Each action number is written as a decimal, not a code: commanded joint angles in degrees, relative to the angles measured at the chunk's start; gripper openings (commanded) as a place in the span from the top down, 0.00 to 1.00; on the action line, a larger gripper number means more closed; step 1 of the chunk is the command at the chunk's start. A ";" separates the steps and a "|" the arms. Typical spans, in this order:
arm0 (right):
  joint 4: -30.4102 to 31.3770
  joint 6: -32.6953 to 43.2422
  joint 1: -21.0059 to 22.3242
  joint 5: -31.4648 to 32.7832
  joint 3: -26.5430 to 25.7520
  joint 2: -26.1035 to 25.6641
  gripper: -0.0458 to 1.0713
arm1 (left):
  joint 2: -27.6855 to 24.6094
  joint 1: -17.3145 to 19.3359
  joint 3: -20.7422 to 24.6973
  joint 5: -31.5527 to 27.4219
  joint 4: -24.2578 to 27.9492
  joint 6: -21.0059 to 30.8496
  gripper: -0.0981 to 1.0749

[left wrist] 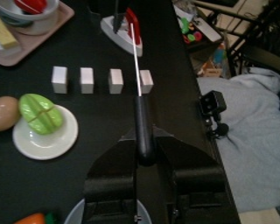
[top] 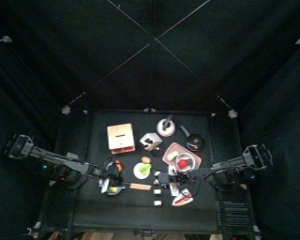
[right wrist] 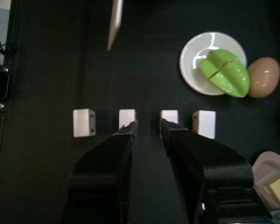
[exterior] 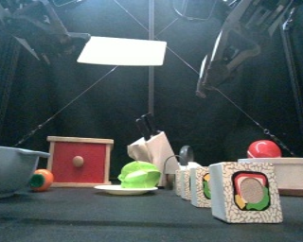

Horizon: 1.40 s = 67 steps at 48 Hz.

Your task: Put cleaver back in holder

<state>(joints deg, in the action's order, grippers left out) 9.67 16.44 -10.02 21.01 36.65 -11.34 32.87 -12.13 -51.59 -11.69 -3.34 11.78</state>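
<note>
**Left wrist view: clamping the cleaver, well apart from the holder**

Gripping the cleaver (left wrist: 140, 131) by its dark handle between the left fingers (left wrist: 109, 171), with the blade pointing straight ahead of the fingertips, above a row of white blocks (left wrist: 99, 80) on the table (left wrist: 166, 52). Hanging released over that same row, the right fingers (right wrist: 113, 157) gaping with nothing between them, the blade tip just ahead of them. Standing well beyond both pairs of fingers, the tan-orange holder (top: 119, 137), touching neither.
</note>
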 commanded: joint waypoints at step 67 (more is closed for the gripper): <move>1.58 -0.09 34.19 -19.25 0.44 6.33 0.66 | -3.60 33.22 14.85 -22.59 3.25 0.26 0.54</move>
<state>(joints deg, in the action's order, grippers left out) 11.25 16.35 23.20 2.20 39.38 -5.27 29.62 20.74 -38.58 -34.28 -1.32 12.13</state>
